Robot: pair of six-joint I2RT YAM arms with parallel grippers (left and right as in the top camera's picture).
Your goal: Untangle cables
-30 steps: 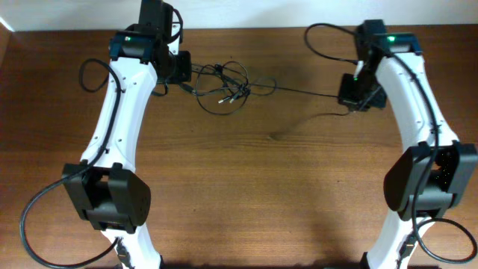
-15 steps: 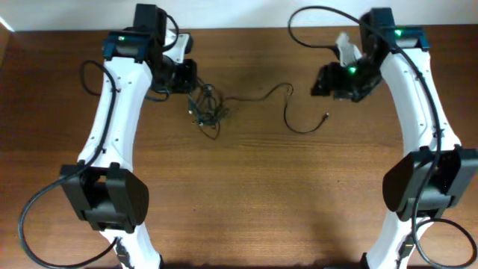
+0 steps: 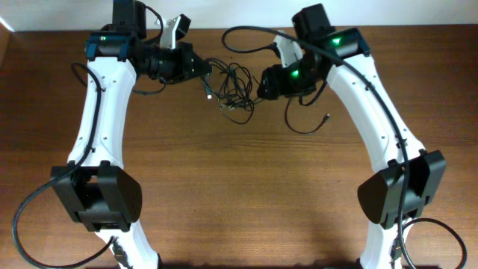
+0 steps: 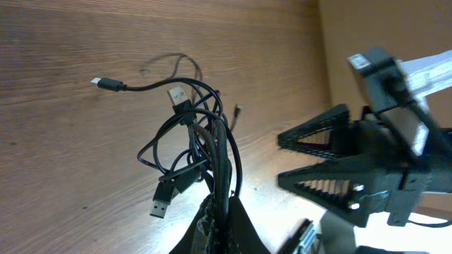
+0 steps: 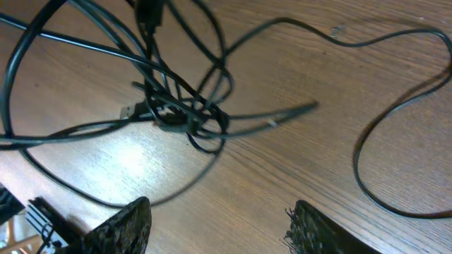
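A tangle of thin black cables (image 3: pixel 234 84) hangs between the two arms at the back of the table. My left gripper (image 3: pixel 203 69) is shut on its strands. In the left wrist view the bunched cables (image 4: pixel 201 137) rise from the pinched fingers (image 4: pixel 236 224), and loose USB plugs (image 4: pixel 161 208) dangle from them. My right gripper (image 3: pixel 263 84) stands open just right of the tangle. In its own view the knot (image 5: pixel 180 113) lies ahead of the spread fingertips (image 5: pixel 123 226), which hold nothing. One loose cable (image 3: pixel 305 132) curls on the wood to the right.
The brown wooden table (image 3: pixel 239 194) stretches toward the front, with both white arm bases at its near edge. A pale wall runs along the back edge. In the left wrist view the right gripper (image 4: pixel 332 166) shows close by, its jaws apart.
A second ago one cable was stretched taut between both grippers. The right gripper opened, the strand dropped, and it has swung left to the tangle. The left gripper still grips the bunch.
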